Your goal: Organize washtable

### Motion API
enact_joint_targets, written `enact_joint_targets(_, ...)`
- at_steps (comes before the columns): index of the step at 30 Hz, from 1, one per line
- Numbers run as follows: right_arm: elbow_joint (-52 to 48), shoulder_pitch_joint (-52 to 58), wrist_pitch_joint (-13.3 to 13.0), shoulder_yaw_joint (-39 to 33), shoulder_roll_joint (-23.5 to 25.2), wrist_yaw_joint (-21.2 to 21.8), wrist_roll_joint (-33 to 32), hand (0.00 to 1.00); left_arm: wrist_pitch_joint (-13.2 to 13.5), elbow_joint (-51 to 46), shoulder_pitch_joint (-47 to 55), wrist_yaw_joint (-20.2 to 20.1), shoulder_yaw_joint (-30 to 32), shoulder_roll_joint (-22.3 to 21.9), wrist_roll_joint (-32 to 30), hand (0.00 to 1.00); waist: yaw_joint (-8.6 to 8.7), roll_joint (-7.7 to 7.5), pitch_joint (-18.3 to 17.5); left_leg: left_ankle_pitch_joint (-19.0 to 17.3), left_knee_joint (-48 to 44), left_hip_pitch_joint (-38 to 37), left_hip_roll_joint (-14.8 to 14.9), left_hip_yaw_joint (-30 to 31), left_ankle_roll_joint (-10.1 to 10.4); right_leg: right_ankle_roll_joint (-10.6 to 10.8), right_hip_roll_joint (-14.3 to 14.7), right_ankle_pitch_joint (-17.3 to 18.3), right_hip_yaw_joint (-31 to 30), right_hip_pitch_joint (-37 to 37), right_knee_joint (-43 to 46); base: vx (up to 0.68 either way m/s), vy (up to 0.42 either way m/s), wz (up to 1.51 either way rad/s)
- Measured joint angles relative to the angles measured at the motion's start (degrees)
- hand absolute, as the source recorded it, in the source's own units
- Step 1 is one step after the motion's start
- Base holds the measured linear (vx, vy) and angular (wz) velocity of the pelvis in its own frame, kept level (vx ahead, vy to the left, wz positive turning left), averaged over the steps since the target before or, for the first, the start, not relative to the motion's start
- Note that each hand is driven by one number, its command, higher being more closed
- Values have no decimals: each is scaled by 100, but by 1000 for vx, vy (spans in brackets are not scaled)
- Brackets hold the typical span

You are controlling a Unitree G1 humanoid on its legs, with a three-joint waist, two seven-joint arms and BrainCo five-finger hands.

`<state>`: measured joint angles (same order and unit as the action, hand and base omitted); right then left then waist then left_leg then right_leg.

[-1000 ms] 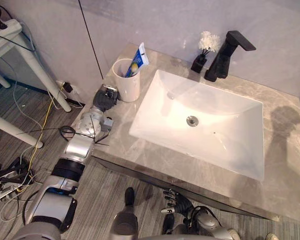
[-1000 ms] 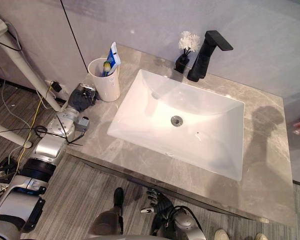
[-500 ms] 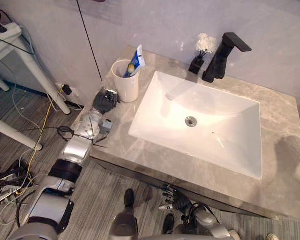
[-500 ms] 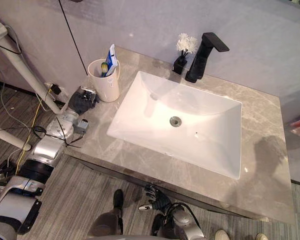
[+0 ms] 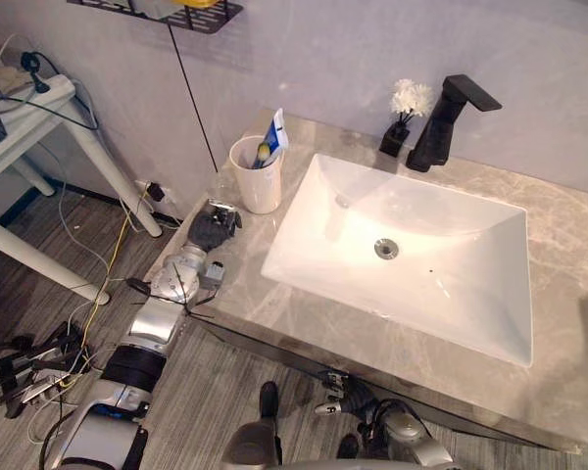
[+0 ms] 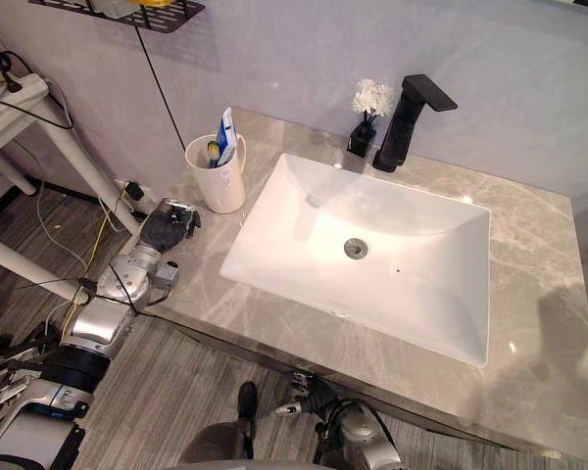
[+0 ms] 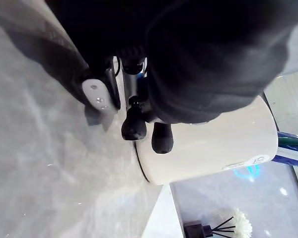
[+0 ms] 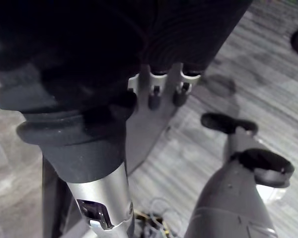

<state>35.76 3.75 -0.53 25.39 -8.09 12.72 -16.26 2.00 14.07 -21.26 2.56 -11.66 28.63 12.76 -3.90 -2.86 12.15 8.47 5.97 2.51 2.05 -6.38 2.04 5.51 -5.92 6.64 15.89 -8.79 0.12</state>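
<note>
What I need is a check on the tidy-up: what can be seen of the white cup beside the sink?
The white cup is a plain, glossy mug with a handle, ceramic or plastic by its look, with a small mark on its side. It stands upright on the grey marbled countertop, by the back left corner of the sink. A blue-and-white toothpaste tube and a toothbrush lean inside it. The left robot hand lies close beside it; contact cannot be told.

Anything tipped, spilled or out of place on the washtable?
Nothing stands out. The cup stands upright holding toothbrush and toothpaste, the diffuser upright beside the faucet; the left hand sits by the cup.
</note>
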Motion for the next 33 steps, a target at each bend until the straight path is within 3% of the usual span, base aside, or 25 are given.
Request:
enact_joint_targets(23, 8, -6, 89, -1, -49, -1, 0, 0, 94, 455, -476, 10, -442, -314, 8, 100, 14, -35, -35, 1, -1, 8, -53, 41, -6, 62, -44, 29, 9, 11, 39, -1, -1, 0)
enact_joint_targets(33, -9, -9, 87, -5, -42, -2, 0, 0, 73, 693, -960, 23, -658, -201, 17, 100, 3, -192, 73, 1, -2, 0, -32, -4, -6, 60, -38, 29, -20, 32, 46, 0, 0, -1)
